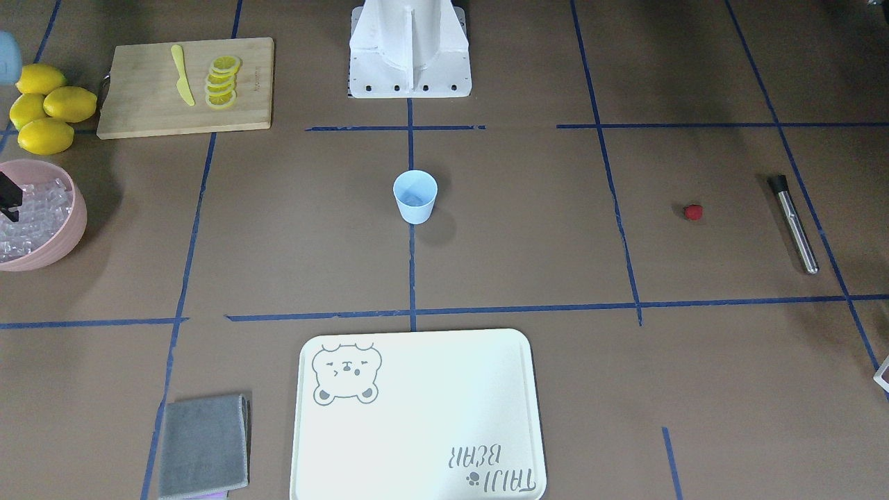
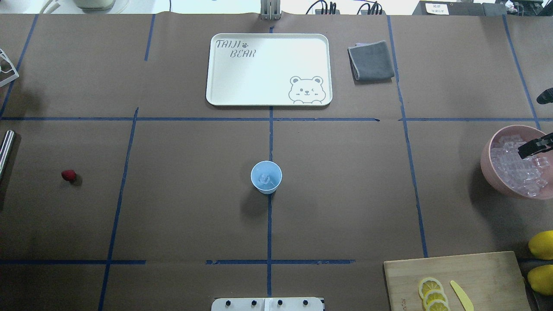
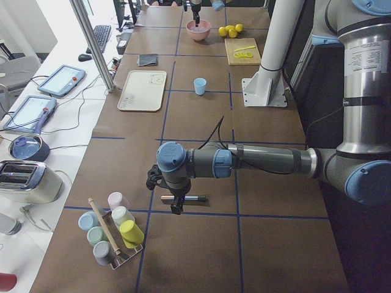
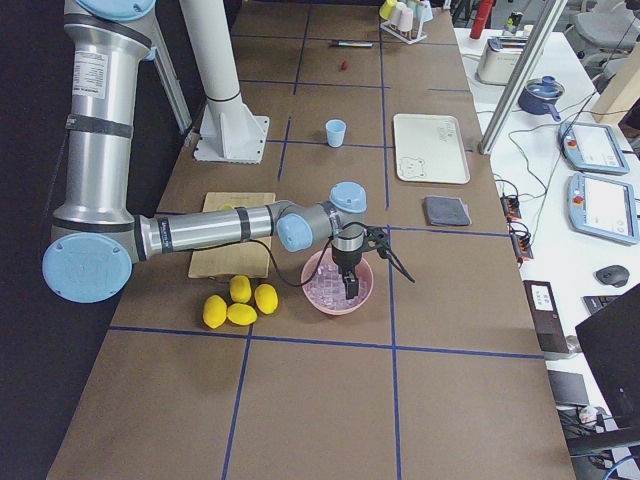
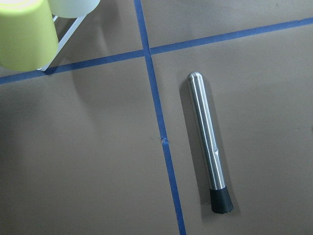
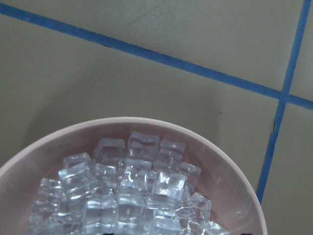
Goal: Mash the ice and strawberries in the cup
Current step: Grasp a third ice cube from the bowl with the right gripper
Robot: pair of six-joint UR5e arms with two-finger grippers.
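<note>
Ice [image 6: 127, 196] in bowl [image 6: 234, 182] lies directly below right gripper [image 2: 533, 125]. Jaws wide apart, nothing seen held. Left gripper [image 3: 175, 201]: wide open.

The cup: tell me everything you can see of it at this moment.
The cup is small, pale light blue, seemingly plastic, tapered toward its base and without a handle. It stands upright, mouth open, near the middle of the table, on a blue tape line. The overhead view shows clear ice at its bottom; the number of cubes is hard to tell. The strawberry lies far off, not inside. Outside, only the table touches the cup.
</note>
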